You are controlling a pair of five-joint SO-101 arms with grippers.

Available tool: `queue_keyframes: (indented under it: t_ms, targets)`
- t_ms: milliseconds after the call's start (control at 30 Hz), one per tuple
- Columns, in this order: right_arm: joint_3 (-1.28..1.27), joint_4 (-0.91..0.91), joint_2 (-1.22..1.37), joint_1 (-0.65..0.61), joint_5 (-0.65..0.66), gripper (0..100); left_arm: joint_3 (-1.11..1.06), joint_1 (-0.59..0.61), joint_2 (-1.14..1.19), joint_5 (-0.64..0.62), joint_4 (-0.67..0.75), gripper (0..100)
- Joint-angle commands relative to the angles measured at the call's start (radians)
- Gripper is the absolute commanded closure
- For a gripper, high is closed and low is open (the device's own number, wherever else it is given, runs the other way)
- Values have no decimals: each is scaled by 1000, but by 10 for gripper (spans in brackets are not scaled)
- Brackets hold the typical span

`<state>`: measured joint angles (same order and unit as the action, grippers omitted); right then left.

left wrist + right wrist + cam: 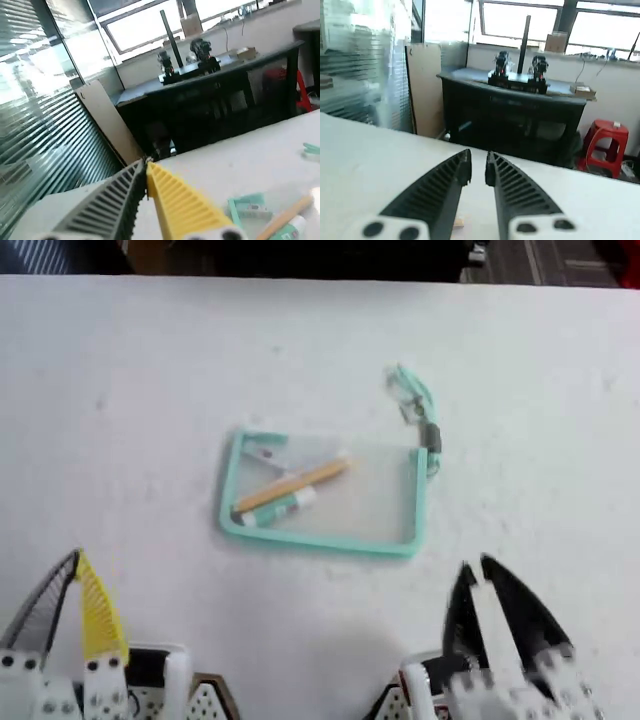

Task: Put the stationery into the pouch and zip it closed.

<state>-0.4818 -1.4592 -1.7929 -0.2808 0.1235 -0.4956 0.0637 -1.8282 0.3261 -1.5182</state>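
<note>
Both jaws empty | left jaws closed | right jaws narrowly parted | pencil (295,484) in pouch (325,543)

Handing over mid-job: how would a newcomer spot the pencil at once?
On the white table, find the clear teal-edged pouch near the middle. The pencil lies slanted inside its left half. It is the long tan wooden stick, unlike the shorter white-and-green item beside it.

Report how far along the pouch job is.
Done: the wooden pencil and white-and-green marker lie inside the clear, mint-edged pouch. In hand: nothing; the left gripper and right gripper sit at the near edge of the white table, away from it. Left: zipping, unless already done; the zip's state is unreadable.
</note>
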Motion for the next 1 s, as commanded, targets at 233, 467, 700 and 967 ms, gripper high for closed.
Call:
queue_keyframes:
  t_ms: [233, 467, 700, 967]
  targets:
    - [-419, 234, -10, -7, 5, 950, -499, 12, 13, -5, 210, 976]
    - [-736, 435, -10, -7, 5, 950, -865, 39, 13, -12, 353, 976]
    - [-1031, 699, -10, 119, 5, 950, -1166, 39, 13, -14, 572, 976]
    - [-1209, 865, 2, 214, 5, 950, -1197, 31, 19, -187, 591, 976]
